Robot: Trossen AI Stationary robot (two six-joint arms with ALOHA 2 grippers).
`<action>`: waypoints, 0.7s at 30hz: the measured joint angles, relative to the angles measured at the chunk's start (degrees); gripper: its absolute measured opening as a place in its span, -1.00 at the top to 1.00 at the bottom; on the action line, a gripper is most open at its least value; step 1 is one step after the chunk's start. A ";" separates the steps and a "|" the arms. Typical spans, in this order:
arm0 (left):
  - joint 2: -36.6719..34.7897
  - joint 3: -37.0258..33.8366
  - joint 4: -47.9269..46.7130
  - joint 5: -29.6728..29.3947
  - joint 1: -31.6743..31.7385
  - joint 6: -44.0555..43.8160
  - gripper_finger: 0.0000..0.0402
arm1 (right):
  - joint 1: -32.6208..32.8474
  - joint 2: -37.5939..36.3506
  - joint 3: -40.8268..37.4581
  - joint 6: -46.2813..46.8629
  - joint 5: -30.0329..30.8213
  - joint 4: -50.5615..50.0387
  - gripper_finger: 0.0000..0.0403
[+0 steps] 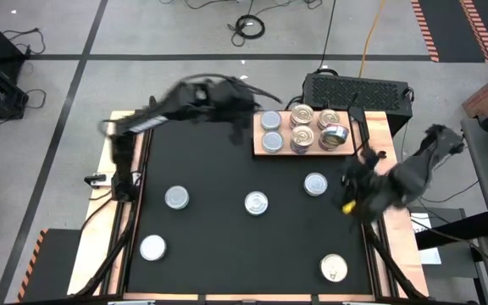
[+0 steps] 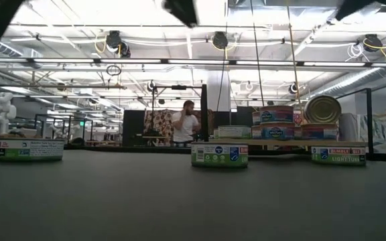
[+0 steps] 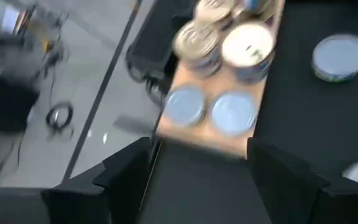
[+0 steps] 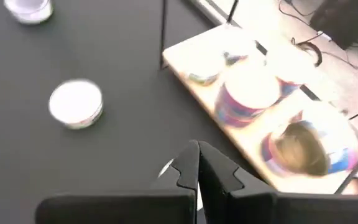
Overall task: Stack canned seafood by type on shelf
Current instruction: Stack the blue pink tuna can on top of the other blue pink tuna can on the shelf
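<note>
High view showed the left pincer (image 1: 242,106) released beside the shelf (image 1: 371,127), the right pincer (image 1: 354,182) clenched empty

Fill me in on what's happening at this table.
A two-armed robot is sorting seafood tins onto the wooden shelf. The left gripper hangs open beside the shelf's silver-topped tins, holding nothing. The right gripper is shut and empty near the shelf's other end. Five tins, like this one, lie loose on the black mat.
</note>
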 joint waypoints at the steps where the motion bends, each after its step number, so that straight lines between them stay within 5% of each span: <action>1: -1.88 -1.53 -2.09 -0.52 0.29 -1.37 -0.31 | -3.17 -1.45 1.21 -3.91 -0.26 0.72 0.99; 5: -9.71 -13.05 -4.34 -2.58 0.31 -6.17 -0.27 | -16.63 -4.56 5.89 -19.09 -3.62 4.63 0.87; 10: -26.70 -38.52 5.20 -5.19 -2.13 -11.94 -0.26 | -32.09 -3.33 7.82 -37.13 -5.96 8.50 0.51; 16: -45.60 -73.04 44.11 4.08 -8.32 -14.17 -0.26 | -49.64 5.72 7.79 -55.16 -21.96 8.77 -0.04; 21: -49.82 -91.88 72.13 11.18 -12.60 -17.62 -0.26 | -59.30 14.66 7.77 -67.06 -19.32 3.70 -0.49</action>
